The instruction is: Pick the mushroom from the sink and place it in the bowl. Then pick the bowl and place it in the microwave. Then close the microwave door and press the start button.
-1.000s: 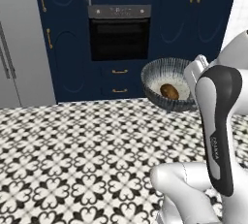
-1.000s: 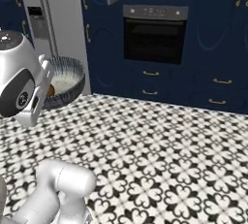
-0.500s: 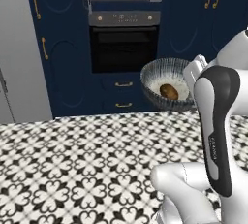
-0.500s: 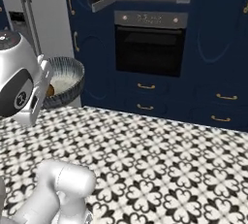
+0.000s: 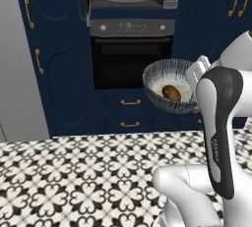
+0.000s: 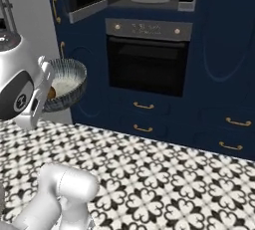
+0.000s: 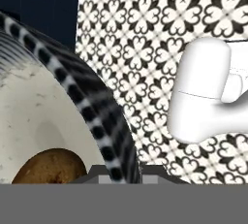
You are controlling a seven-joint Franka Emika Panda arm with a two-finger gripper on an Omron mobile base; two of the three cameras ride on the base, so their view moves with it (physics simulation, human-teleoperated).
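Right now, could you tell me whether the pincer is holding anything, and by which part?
It holds the bowl by its rim, on the side nearest the arm, raised off the floor; the mushroom lies inside.

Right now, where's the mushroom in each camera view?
Left base view: mushroom right of centre, lying in the bowl.
Right base view: mushroom at left edge, a sliver inside the bowl.
Hand view: mushroom bottom left, in the bowl.
Shared landmark: the oven behind.
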